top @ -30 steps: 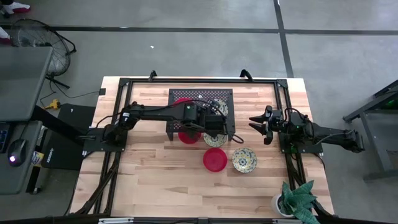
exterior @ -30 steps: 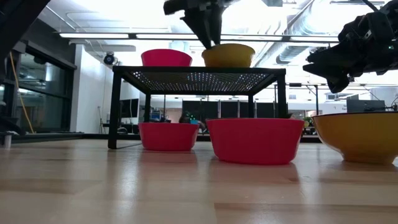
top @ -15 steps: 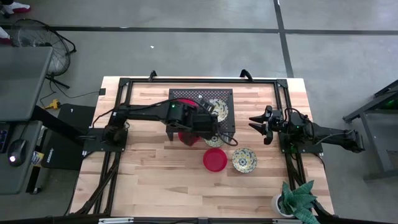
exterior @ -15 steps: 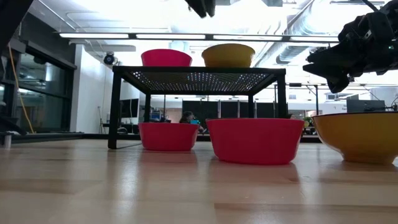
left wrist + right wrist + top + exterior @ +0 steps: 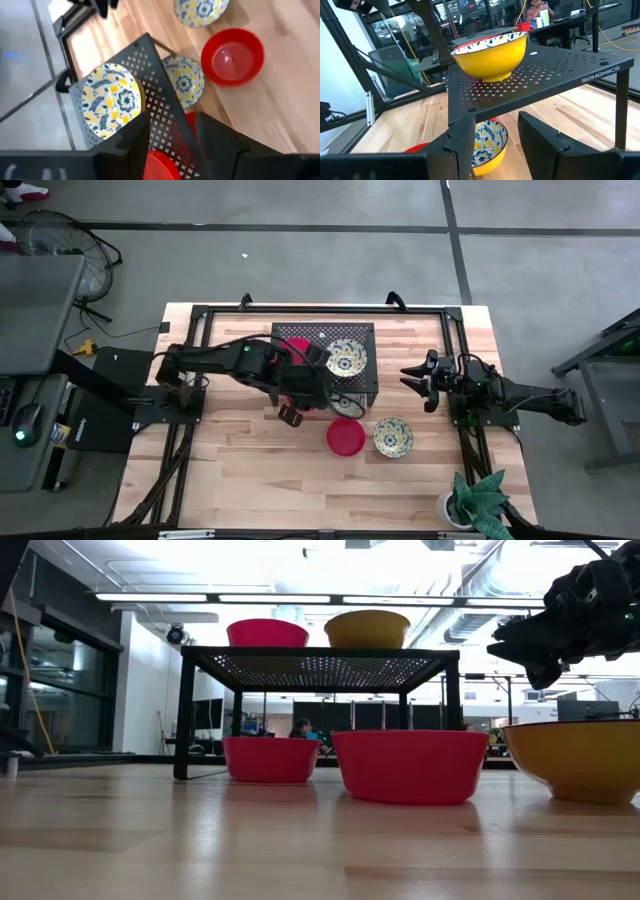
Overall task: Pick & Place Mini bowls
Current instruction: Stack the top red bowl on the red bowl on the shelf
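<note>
Six mini bowls, one rack, two arms, listed from the near edge of the desk [image 5: 250, 480] to its far edge.

1. Potted plant [image 5: 480, 500]: near right corner of the desk.
2. Near red bowl [image 5: 346, 436]: plain glossy red, upright on the bare wood about midway along the near half.
3. Near floral bowl [image 5: 393, 437]: cream inside with a blue-yellow pattern, yellow outside. It stands just to the right of the near red bowl, close but apart.
4. Left hand [image 5: 172, 120]: at the end of the left arm, which reaches in from the left edge. It is raised over the near left corner of the rack, fingers spread and released, nothing between them.
5. Rack [image 5: 325, 332]: black perforated shelf on four legs, at the middle of the far half of the desk.
6. Lower red bowl [image 5: 270, 760]: on the desk beneath the rack, left side.
7. Lower floral bowl [image 5: 185, 85]: on the desk beneath the rack, right side, partly showing past the rack's near edge.
8. Upper floral bowl [image 5: 345, 358]: on top of the rack, right half, upright.
9. Upper red bowl [image 5: 293, 345]: on top of the rack, left half, beside the upper floral bowl.
10. Right hand [image 5: 408, 378]: waiting near the right edge, level with the rack and well apart from it. It points toward the rack, fingers parted and empty.
</note>
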`<action>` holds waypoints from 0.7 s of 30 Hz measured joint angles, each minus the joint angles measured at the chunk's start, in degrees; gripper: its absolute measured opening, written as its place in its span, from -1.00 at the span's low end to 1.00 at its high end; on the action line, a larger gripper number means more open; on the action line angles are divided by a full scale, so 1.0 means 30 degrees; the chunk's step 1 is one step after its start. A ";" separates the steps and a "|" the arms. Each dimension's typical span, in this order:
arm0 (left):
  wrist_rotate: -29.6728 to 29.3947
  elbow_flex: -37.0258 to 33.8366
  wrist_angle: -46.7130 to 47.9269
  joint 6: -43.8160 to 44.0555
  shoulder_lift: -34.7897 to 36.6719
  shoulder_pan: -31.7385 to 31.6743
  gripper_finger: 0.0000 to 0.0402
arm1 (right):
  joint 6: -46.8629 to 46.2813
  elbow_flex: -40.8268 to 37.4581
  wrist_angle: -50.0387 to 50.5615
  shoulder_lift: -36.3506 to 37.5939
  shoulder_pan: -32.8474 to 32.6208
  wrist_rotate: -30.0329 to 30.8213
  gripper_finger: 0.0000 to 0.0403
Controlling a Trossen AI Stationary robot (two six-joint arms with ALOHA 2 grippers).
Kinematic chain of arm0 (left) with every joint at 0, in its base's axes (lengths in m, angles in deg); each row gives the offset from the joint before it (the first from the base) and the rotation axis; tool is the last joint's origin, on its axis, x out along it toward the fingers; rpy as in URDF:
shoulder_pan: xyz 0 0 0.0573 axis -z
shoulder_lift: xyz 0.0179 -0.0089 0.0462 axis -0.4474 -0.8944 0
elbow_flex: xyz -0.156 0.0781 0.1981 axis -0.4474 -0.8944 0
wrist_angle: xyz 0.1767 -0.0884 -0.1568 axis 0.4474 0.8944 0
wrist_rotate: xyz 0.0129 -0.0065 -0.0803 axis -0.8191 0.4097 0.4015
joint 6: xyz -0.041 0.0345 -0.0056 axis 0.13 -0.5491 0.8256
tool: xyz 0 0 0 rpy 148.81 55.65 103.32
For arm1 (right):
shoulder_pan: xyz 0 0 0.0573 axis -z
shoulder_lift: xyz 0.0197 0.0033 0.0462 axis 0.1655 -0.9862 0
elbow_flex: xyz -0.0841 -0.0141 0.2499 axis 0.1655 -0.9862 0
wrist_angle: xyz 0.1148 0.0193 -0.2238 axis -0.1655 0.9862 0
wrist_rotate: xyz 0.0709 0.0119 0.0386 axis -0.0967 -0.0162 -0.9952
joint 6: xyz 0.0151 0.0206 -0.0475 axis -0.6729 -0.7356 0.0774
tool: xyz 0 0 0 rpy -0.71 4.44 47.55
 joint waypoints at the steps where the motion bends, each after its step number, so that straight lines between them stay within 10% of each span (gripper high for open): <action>1: 0.0385 -0.0286 -0.0035 0.0059 0.0199 0.0001 -0.32 | 0.0004 0.0000 0.0000 0.0000 0.0001 0.0000 -0.32; 11: 0.1270 -0.3982 -0.2778 0.1277 0.1746 0.0357 -0.96 | 0.0002 0.0000 0.0000 0.0000 -0.0004 0.0000 -0.32; 21: 0.1503 -0.8493 -0.3702 0.4177 0.3134 0.2067 -0.94 | 0.0000 0.0000 0.0000 0.0000 0.0001 0.0007 -0.32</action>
